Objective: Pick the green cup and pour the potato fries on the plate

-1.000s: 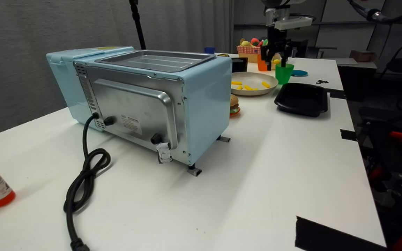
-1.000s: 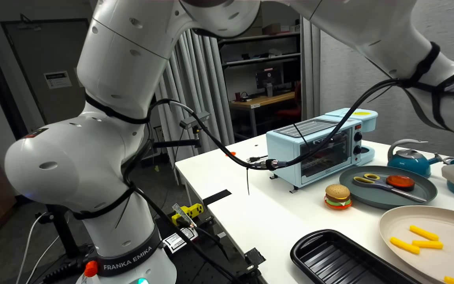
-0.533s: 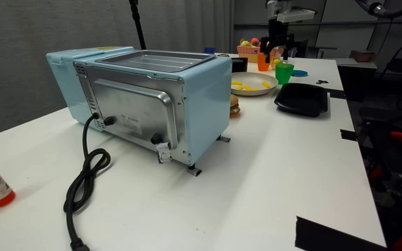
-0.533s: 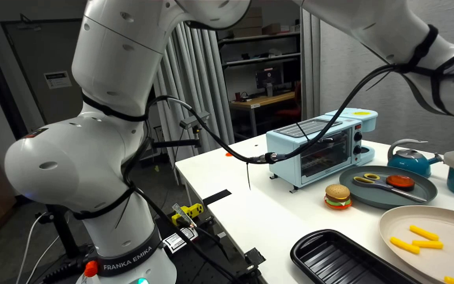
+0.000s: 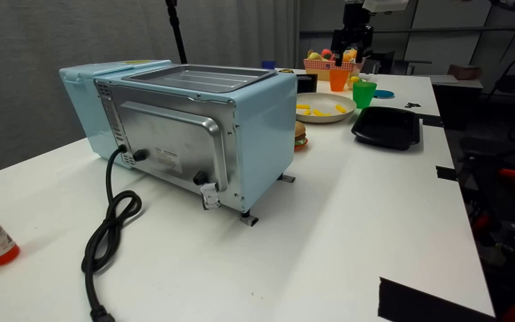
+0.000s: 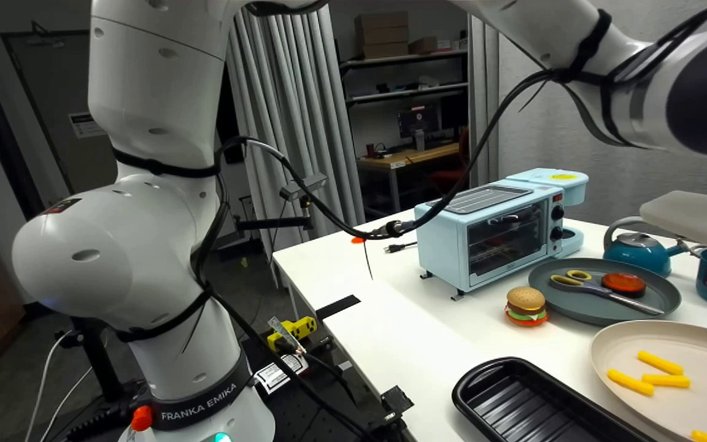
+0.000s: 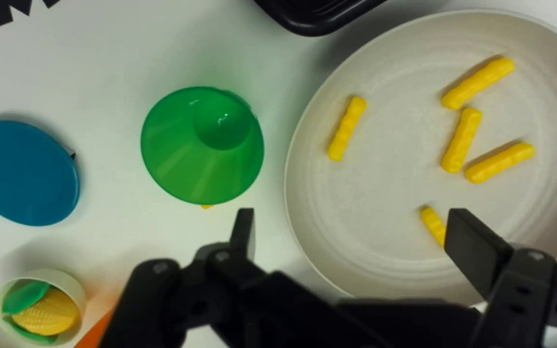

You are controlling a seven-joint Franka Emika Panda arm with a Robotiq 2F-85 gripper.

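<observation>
The green cup (image 5: 364, 95) stands upright on the table beside the plate. In the wrist view the green cup (image 7: 201, 159) shows no fries inside; a small yellow bit (image 7: 207, 207) peeks out at its rim, mostly hidden. The cream plate (image 7: 389, 164) holds several yellow fries (image 7: 479, 83). The plate (image 6: 611, 344) and fries (image 6: 663, 362) also show in an exterior view. My gripper (image 7: 351, 212) is open and empty, above the plate's edge and apart from the cup. In an exterior view the gripper (image 5: 349, 58) hangs above and behind the cup.
A black tray (image 5: 385, 127) lies in front of the green cup. An orange cup (image 5: 338, 80), a blue lid (image 7: 22, 174), a cup with toy corn (image 7: 44, 309) and a fruit basket (image 5: 318, 67) stand near. A burger (image 6: 526, 306), grey plate (image 6: 550, 282) and toaster oven (image 6: 439, 239) lie beyond.
A second ago a gripper finger was at the green cup's rim. The gripper has since risen well above it. The cup and fries have not moved.
</observation>
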